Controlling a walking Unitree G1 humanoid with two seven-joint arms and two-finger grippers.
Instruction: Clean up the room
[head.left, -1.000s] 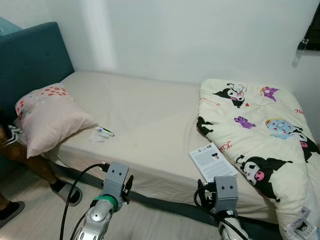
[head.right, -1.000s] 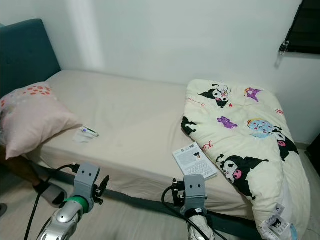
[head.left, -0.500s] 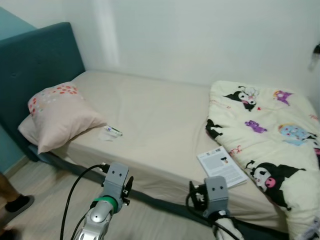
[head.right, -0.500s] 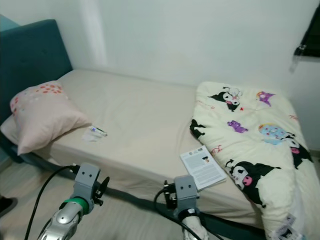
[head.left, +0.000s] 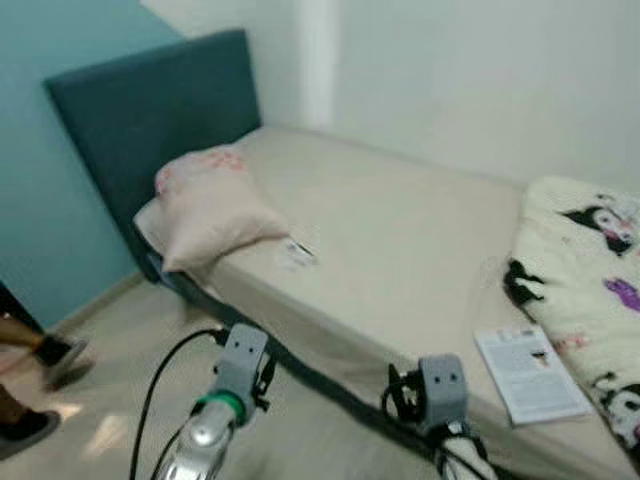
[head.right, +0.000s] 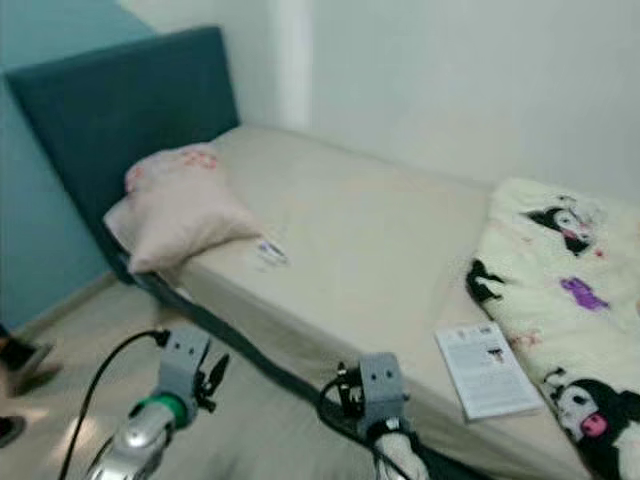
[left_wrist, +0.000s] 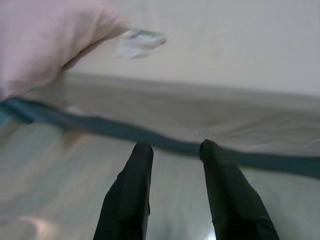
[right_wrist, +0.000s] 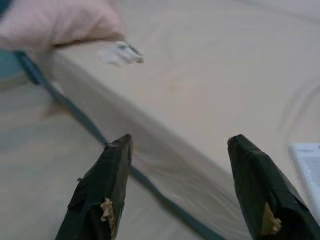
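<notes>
Where the bed (head.left: 420, 230) spreads: one pillow (head.left: 205, 205), one booklet (head.left: 528, 372), both end effectors empty, left end effector (left_wrist: 172, 147) narrow, right end effector (right_wrist: 180, 142) wide.

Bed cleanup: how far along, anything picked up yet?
Nothing looks done. The small white wrapper lies on the beige mattress beside the pink pillow, the white printed booklet sits near the mattress edge, and the cream cartoon-print quilt lies bunched at the foot. Nothing in hand: the left gripper and right gripper are both open and empty, short of the bed. All pickups remain.
</notes>
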